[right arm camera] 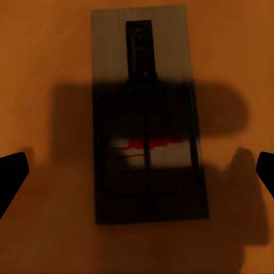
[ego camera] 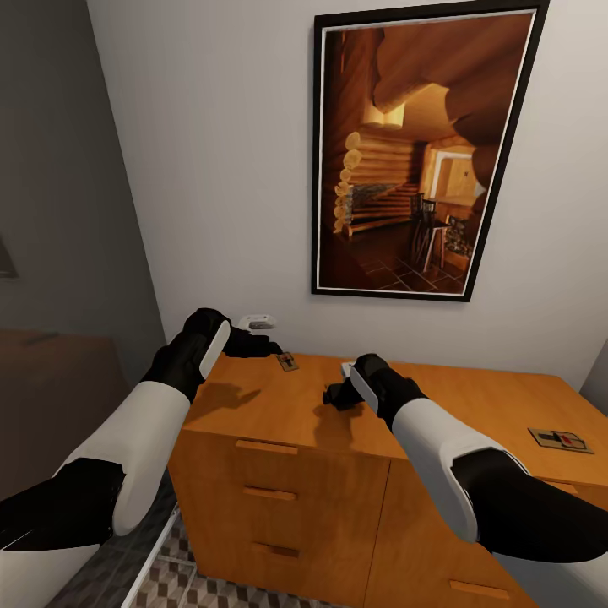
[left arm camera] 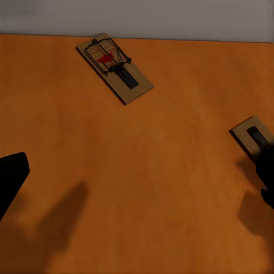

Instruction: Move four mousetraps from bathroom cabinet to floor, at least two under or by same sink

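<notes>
White arms [ego camera: 127,439] w/ black joints, hands.

A mousetrap [right arm camera: 149,114] lay flat on the orange-brown cabinet top [right arm camera: 45,63], shadowed across its middle, red mark showing under dark wire, between the two black fingertips [right arm camera: 11,174] of the spread gripper [right arm camera: 137,177].

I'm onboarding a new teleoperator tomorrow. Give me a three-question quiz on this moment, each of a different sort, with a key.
1. True or false: the mousetrap by the wall lies on the cabinet top.
2. The right gripper hangs over: A) a mousetrap B) the bathroom floor C) a drawer handle.
3. Fill in: the right gripper's jaws are ____.

Key: 1 true; 2 A, over the shadowed mousetrap; 3 open.
</notes>
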Controlling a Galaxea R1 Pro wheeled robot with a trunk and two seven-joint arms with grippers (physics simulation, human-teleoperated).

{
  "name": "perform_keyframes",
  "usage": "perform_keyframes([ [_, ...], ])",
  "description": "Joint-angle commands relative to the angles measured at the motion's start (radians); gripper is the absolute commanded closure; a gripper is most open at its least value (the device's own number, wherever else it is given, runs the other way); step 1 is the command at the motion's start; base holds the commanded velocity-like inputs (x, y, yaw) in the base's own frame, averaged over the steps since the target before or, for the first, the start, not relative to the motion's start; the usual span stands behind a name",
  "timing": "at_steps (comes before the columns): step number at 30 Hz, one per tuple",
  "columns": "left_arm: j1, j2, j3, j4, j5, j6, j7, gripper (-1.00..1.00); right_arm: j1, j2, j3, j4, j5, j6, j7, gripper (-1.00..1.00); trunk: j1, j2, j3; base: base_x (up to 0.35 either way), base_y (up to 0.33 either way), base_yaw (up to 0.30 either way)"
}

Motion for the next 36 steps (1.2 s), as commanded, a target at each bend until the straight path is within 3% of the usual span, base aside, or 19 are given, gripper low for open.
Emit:
perform_keyframes([
  [1, -0.001, 0.001, -0.002, -0.001, 0.010, 0.005, 0.006, -1.00, -0.001, 0.000, 0.004, 0.005, -0.008, -0.003, -0.004, -1.00, 0.000, -0.001, -0.001, 0.000, 0.000, 0.000],
  [32, -0.001, -0.001, -0.002, -0.001, 0.010, 0.005, 0.004, -1.00, -0.001, 0.000, 0.000, 0.039, -0.008, -0.046, -0.008, -1.00, 0.000, -0.001, -0.001, 0.000, 0.000, 0.000],
  [33, -0.001, -0.001, -0.002, -0.001, 0.010, 0.005, 0.004, -1.00, -0.001, 0.000, -0.002, 0.039, -0.008, -0.046, -0.008, 1.00, 0.000, -0.001, -0.001, 0.000, 0.000, 0.000],
  [36, -0.001, -0.001, -0.002, -0.002, 0.010, 0.005, 0.004, -1.00, -0.001, 0.000, -0.003, 0.047, -0.008, -0.044, -0.009, 1.00, 0.000, -0.001, -0.001, 0.000, 0.000, 0.000],
])
